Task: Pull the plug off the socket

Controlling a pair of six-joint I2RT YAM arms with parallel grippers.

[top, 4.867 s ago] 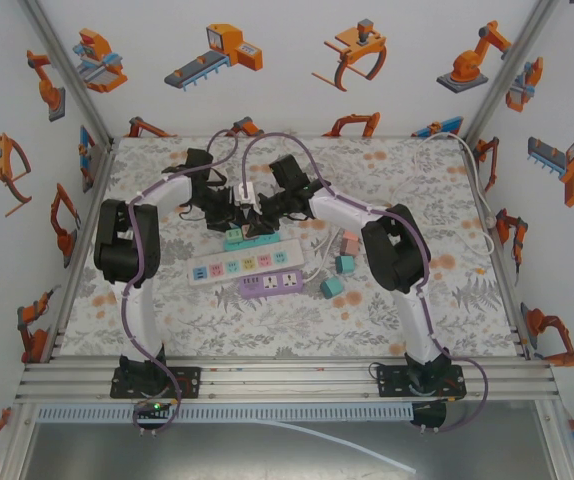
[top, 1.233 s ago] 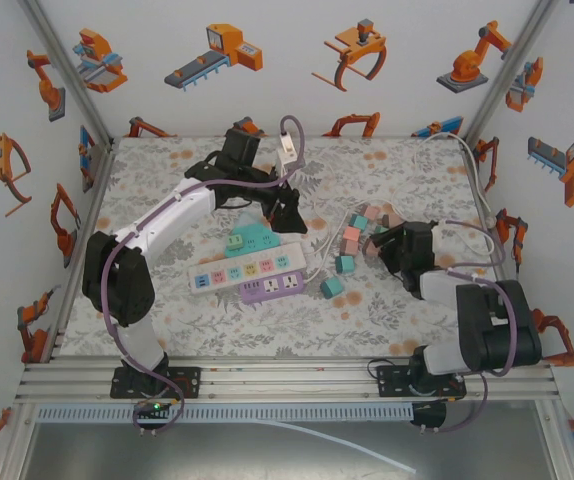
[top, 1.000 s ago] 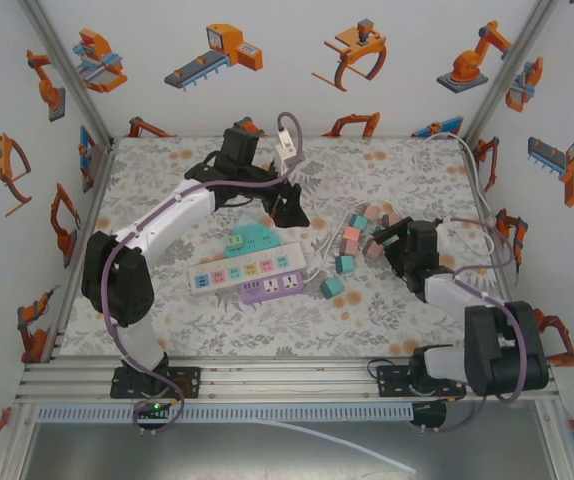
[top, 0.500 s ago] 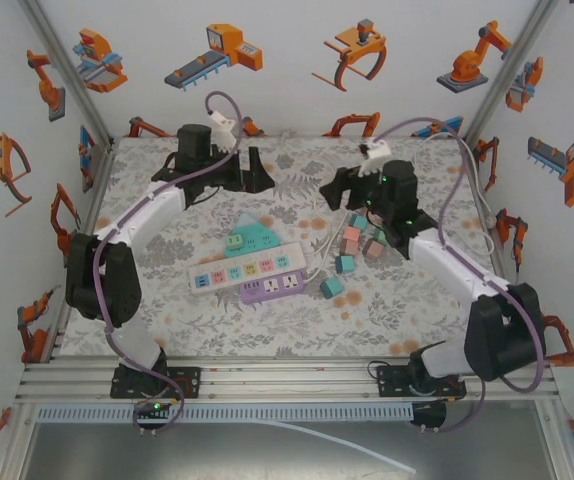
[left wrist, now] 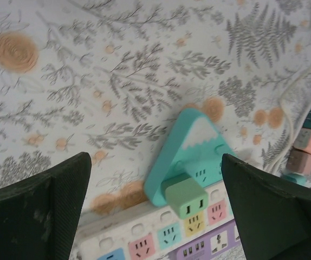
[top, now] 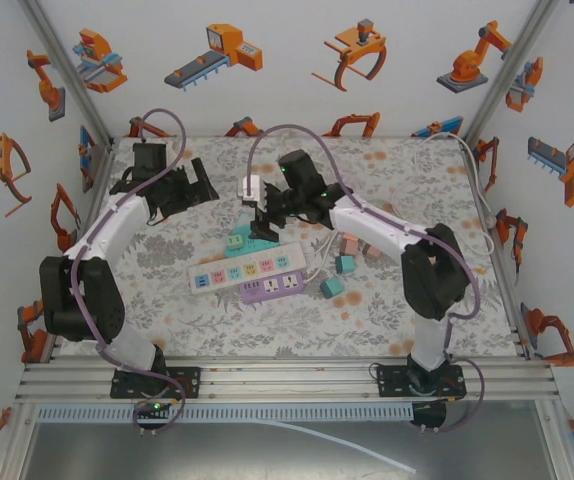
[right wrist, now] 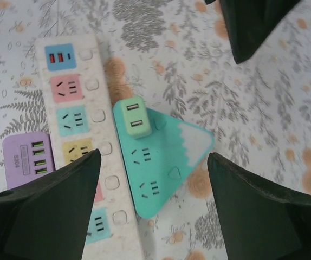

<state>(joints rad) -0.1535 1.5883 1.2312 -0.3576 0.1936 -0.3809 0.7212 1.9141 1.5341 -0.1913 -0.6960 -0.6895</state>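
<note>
Position check: we find the green plug (right wrist: 134,117) seated in the corner of the teal triangular socket (right wrist: 169,162) that lies just beside the white power strip (right wrist: 71,108), near the middle of the table (top: 217,320). We see the right gripper (right wrist: 153,155) hovering above this socket, jaws apart and empty. The plug sits a little ahead of the gap and toward the strip-side finger, its longer side running fore-and-aft in the wrist view, so we judge the fingers would close across its short side. We note the left gripper (top: 193,188), likewise spread wide and holding nothing, well off to the left, which makes the right arm the nearer one.
</note>
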